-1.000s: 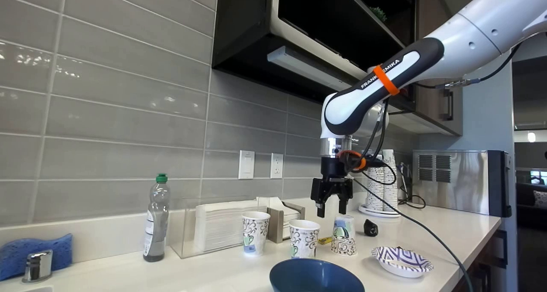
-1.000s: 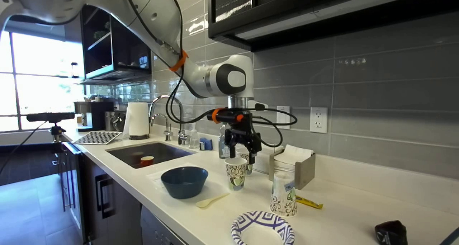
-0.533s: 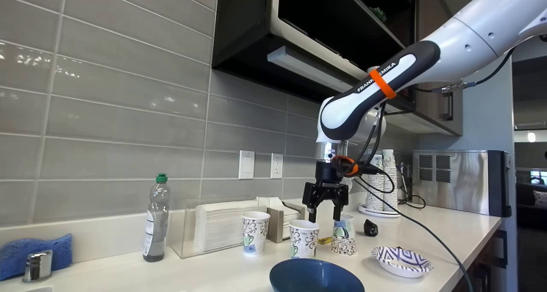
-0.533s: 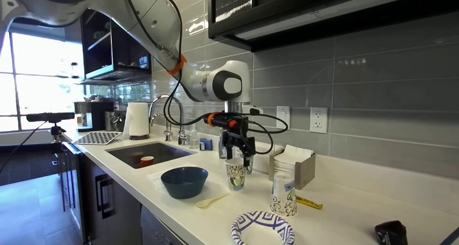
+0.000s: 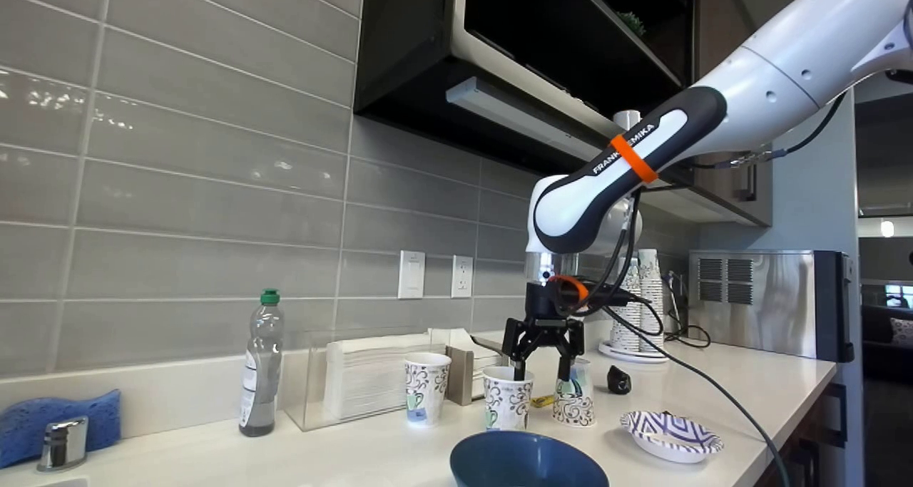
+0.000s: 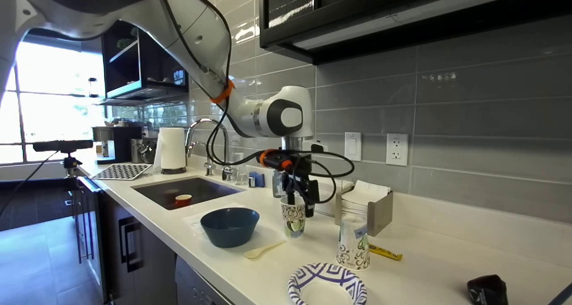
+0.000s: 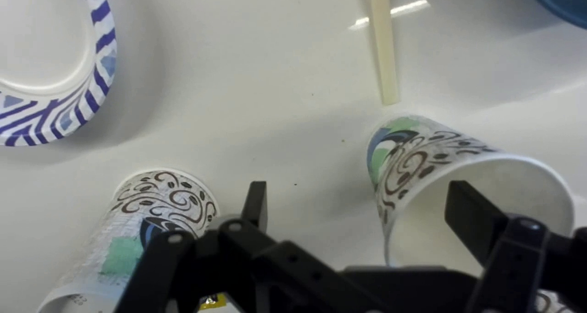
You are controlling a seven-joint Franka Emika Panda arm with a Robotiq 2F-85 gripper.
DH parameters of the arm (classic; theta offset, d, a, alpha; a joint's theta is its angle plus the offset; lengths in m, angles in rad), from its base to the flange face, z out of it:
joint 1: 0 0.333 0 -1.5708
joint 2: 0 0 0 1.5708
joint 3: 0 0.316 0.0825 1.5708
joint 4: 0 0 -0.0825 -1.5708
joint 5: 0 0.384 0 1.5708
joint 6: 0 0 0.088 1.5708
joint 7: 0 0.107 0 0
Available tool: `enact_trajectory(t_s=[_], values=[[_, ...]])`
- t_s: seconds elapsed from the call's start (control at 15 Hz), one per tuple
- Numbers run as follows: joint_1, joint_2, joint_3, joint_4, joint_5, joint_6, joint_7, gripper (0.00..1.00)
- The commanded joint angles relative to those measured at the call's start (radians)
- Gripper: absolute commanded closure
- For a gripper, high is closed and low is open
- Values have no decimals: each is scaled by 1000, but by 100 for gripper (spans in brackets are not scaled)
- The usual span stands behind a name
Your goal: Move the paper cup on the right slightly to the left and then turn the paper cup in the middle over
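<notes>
The middle paper cup (image 5: 505,405) stands upright, mouth up, on the counter; it also shows in an exterior view (image 6: 293,220) and in the wrist view (image 7: 412,157). My gripper (image 5: 542,373) is open over its rim. In the wrist view the gripper (image 7: 357,198) has one finger at or inside the cup's mouth and the other outside it, toward the right paper cup (image 7: 160,198). That cup is upside down, in both exterior views (image 5: 574,398) (image 6: 353,247). A third upright paper cup (image 5: 428,387) stands by the napkins; the gripper (image 6: 300,206) mostly hides it in an exterior view.
A blue bowl (image 5: 528,462), a pale spoon (image 6: 264,249) and a patterned paper plate (image 5: 672,436) lie near the cups. Napkin holders (image 6: 380,213) stand by the wall. A yellow packet (image 6: 385,252) lies behind the upside-down cup. The sink (image 6: 187,180) is farther along.
My gripper has moved down and from near the upside-down cup toward the middle cup, one finger now at its mouth. The fingers stay open. The cups have not visibly moved.
</notes>
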Motion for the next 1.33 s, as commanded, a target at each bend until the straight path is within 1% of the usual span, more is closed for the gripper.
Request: enact_trajectory(t_s=[0.0, 0.4, 0.53, 0.8, 1.07, 1.27], values=[[19, -21, -40, -42, -81, 24, 84, 0], [28, -40, -64, -71, -176, -7, 166, 0], [36, -48, -74, -77, -231, -33, 205, 0], [38, -84, -78, -103, -299, -94, 239, 0], [31, -130, -62, -126, -297, -190, 233, 0], [27, -157, -55, -139, -318, -251, 229, 0]])
